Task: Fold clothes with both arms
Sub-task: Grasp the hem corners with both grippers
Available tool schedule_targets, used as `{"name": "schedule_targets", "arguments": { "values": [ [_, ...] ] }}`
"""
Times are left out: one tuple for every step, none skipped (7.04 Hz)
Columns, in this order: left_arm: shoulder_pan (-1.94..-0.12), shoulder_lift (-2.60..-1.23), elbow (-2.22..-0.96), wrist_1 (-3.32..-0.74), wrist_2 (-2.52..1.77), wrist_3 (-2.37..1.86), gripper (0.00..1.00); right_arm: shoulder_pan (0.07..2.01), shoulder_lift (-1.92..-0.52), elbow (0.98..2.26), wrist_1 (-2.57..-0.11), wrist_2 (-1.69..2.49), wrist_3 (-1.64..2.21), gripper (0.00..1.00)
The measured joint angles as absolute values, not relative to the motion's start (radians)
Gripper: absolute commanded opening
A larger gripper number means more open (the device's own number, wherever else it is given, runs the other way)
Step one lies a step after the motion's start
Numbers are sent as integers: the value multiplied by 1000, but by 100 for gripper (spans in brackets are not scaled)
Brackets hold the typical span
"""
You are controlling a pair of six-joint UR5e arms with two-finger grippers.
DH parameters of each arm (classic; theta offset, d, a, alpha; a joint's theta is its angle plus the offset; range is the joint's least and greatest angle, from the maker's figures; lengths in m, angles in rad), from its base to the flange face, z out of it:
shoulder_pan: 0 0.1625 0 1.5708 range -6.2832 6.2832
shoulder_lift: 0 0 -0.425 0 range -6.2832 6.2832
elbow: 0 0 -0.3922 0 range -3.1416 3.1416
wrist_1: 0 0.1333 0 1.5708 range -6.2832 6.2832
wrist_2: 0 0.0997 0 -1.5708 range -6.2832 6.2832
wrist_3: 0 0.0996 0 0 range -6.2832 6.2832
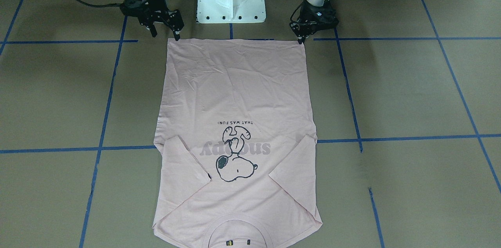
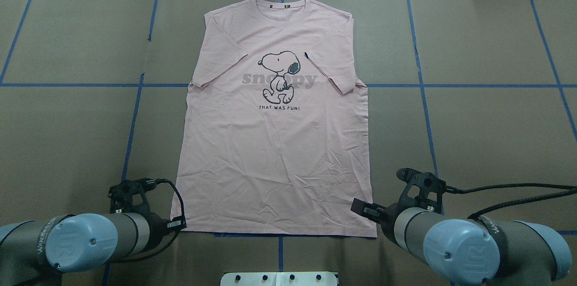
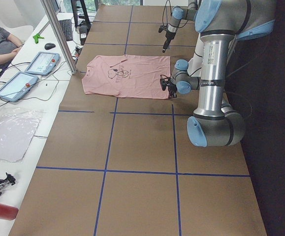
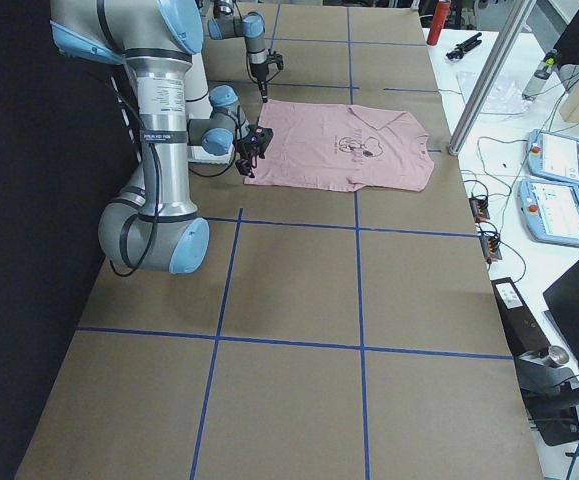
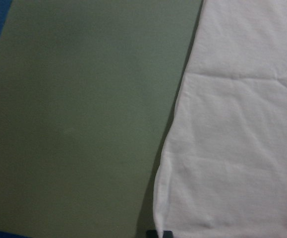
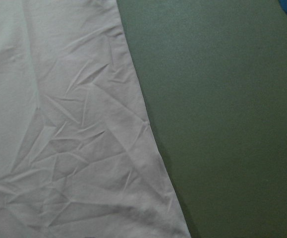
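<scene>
On table (image 2: 473,132), T-shirt (image 2: 275,155) lengthwise, collar (image 2: 281,6) far (hem (image 2: 275,233) nearest base (image 2: 279,278))

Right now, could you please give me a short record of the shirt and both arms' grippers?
Garment: pink Snoopy T-shirt, flat, print up, sleeves folded inward
Hem: toward the robot
Left gripper: at one hem corner, opening unclear
Right gripper: at the other hem corner, fingers open
Surface: brown table with blue tape lines
</scene>
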State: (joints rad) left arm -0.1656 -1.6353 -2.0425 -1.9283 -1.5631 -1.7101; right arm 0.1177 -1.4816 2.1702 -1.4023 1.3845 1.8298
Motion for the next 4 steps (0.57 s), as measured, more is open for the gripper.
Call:
{"name": "schedule_targets", "arguments": {
  "values": [
    [-166, -1635, -2044, -1928, -1563, -1709, 0, 90, -1474, 2166, -1423, 1349, 1858, 75],
    [-166, -1635, -2047, -1928, -1563, -1709, 0, 66, -1469, 2159, -1434, 1332, 1900, 74],
    [-166, -1636, -2051, -1928, -1563, -1708, 0, 49, -1464, 2153, -1449, 1325, 1933, 73],
    [-166, -1638, -2053, -1928, -1563, -1708, 0, 33, -1452, 2144, -1481, 1320, 1982, 72]
  ]
}}
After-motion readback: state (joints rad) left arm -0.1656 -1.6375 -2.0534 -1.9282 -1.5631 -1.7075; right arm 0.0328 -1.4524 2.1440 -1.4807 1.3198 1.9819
